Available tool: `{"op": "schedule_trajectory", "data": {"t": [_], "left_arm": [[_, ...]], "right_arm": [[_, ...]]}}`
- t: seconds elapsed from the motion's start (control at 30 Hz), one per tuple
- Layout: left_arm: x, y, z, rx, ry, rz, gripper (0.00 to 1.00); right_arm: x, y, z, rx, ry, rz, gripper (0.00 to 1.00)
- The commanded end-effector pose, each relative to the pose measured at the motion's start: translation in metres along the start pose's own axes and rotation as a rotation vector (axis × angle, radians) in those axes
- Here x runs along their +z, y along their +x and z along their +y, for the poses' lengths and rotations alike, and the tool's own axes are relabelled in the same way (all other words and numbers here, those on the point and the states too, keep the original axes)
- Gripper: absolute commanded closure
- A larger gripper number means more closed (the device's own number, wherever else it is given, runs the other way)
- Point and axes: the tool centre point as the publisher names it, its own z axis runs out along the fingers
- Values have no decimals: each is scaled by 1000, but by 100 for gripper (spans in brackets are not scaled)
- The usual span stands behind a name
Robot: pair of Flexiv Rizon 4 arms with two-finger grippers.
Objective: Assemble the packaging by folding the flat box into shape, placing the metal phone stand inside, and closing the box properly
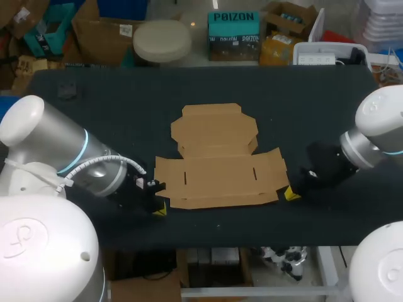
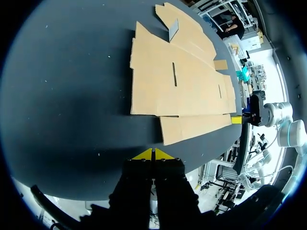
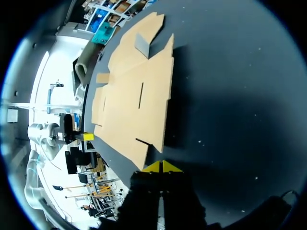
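Observation:
The flat brown cardboard box [image 1: 217, 165] lies unfolded in the middle of the dark table, with its lid panel toward the back. My left gripper [image 1: 159, 209] sits low at the box's front left corner, its yellow tips pressed together and holding nothing. In the left wrist view the left gripper [image 2: 153, 154] stops just short of the front flap [image 2: 194, 127]. My right gripper [image 1: 291, 194] is low at the front right corner, also shut and empty. In the right wrist view the right gripper [image 3: 162, 166] is next to the cardboard's [image 3: 134, 96] near corner. A small dark object [image 1: 66, 90], maybe the stand, lies at the far left.
The dark table cover [image 1: 113, 119] has bare room left and right of the cardboard. Its front edge runs close in front of both grippers. Two small flaps stand up on the box's far panel.

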Motion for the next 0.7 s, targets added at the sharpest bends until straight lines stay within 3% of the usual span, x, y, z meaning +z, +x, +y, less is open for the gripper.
{"op": "schedule_trajectory", "data": {"t": [0.03, 0.7], "left_arm": [[5, 0, 0, -1, 0, 0, 100], [12, 0, 3, -10, -5, 11, 100]], "right_arm": [[6, 1, 0, -2, 2, 5, 100], [24, 10, 1, -6, 19, 9, 100]]}}
